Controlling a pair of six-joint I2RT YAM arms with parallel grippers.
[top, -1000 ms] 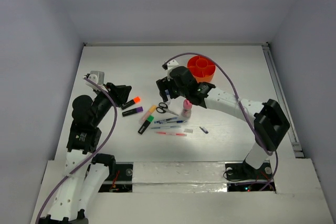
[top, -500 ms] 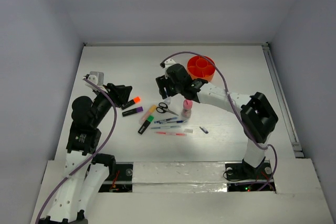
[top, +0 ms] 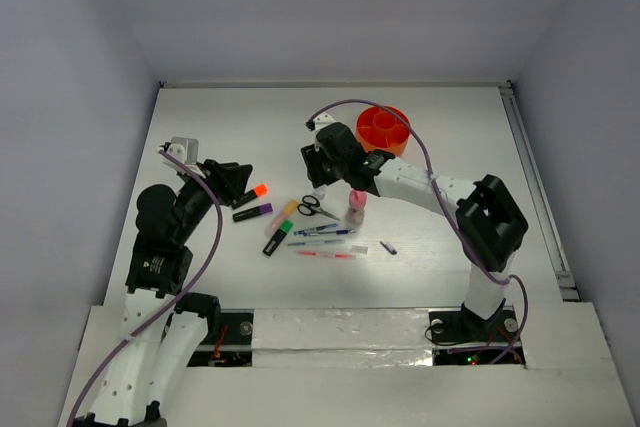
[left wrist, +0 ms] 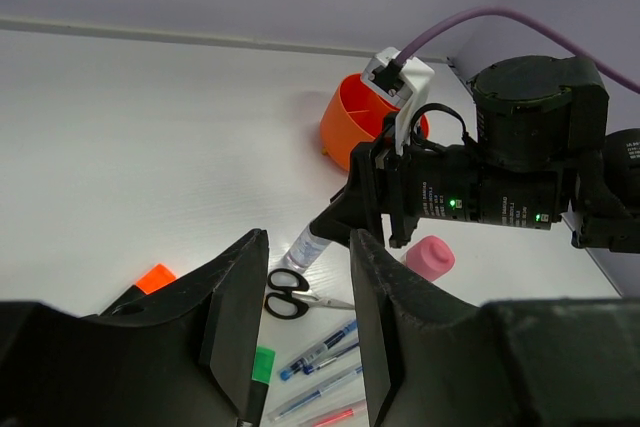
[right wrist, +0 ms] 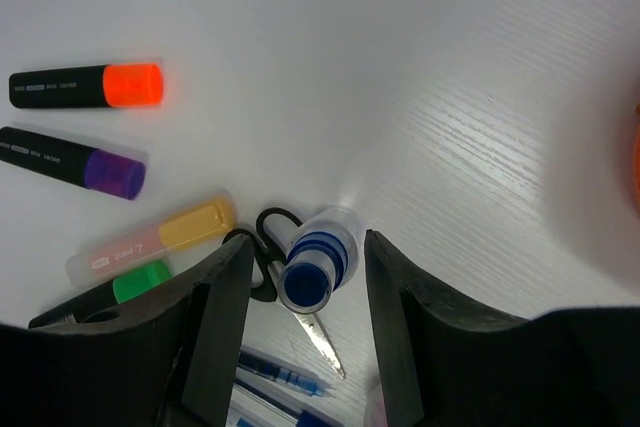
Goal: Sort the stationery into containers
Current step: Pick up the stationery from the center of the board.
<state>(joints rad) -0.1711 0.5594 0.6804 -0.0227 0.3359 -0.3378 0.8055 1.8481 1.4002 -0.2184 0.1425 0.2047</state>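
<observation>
Well, from above, my left gripper (top: 243,175) hovers over the table (top: 450,147) near the orange highlighter (top: 252,193). My right gripper (top: 318,187) is down among the stationery, just beside the scissors (top: 315,209). The orange tub (top: 362,125) stands behind it, apart from the pens (top: 322,232) and the pink tube (top: 355,205).

From my left wrist, my fingers stand apart with nothing between them. Beyond them, my right gripper's tips flank a tilted blue-capped bottle (left wrist: 305,247).

From my right wrist, my jaws straddle that bottle's cap with a gap showing on one side, so they are spread around it, not clamped. The purple highlighter (right wrist: 70,162), yellow highlighter (right wrist: 150,242) and green highlighter (right wrist: 140,282) lie off to one side.
</observation>
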